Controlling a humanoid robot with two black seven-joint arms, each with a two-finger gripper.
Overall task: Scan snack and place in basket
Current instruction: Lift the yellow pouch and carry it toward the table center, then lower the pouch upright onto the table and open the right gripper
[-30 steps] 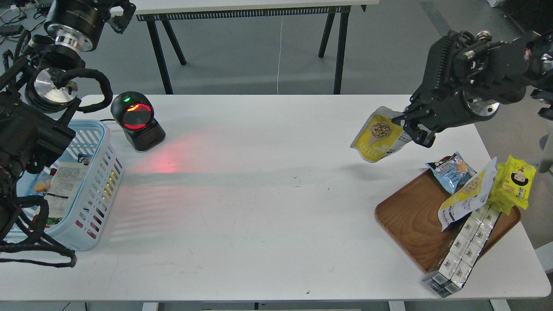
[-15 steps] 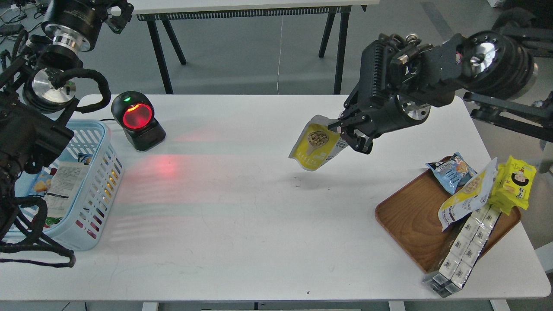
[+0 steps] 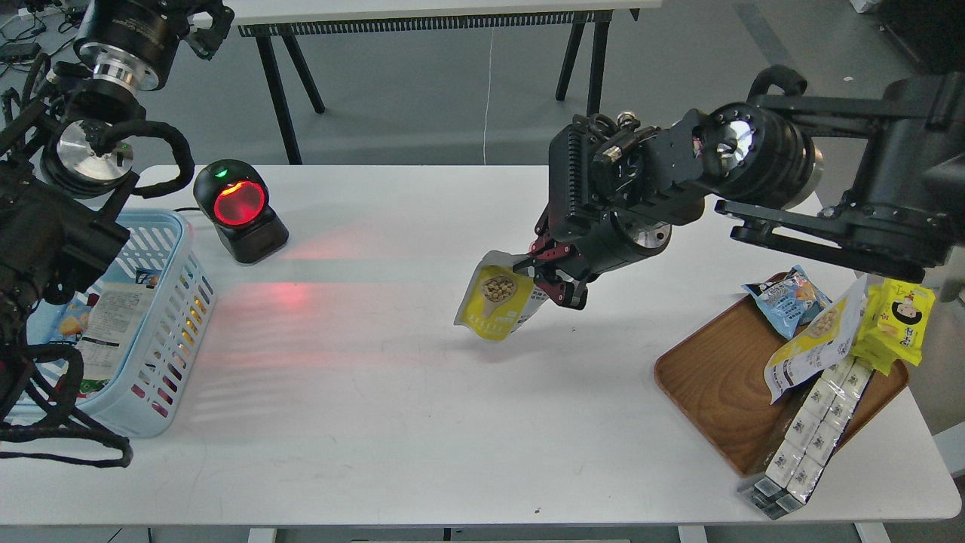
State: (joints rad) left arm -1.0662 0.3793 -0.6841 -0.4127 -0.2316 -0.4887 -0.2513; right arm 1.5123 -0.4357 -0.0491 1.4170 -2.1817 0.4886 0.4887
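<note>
Above the middle of the white surface (image 3: 422, 392), the right end effector (image 3: 544, 277) clamps the snack (image 3: 497, 304) by its top edge, well apart from the basket (image 3: 170, 332) at the left edge.

Yellow-and-white snack pouch (image 3: 499, 303), round picture of beige nut balls on the front, hanging tilted above the middle of the worktop (image 3: 422, 392), pinched at its upper right edge, clear of the surface with a shadow underneath. Light blue basket (image 3: 170, 332) way over at the left edge, slotted sides, rolled rim, sitting upright with a few packets already inside. Well apart from the pouch.
</note>
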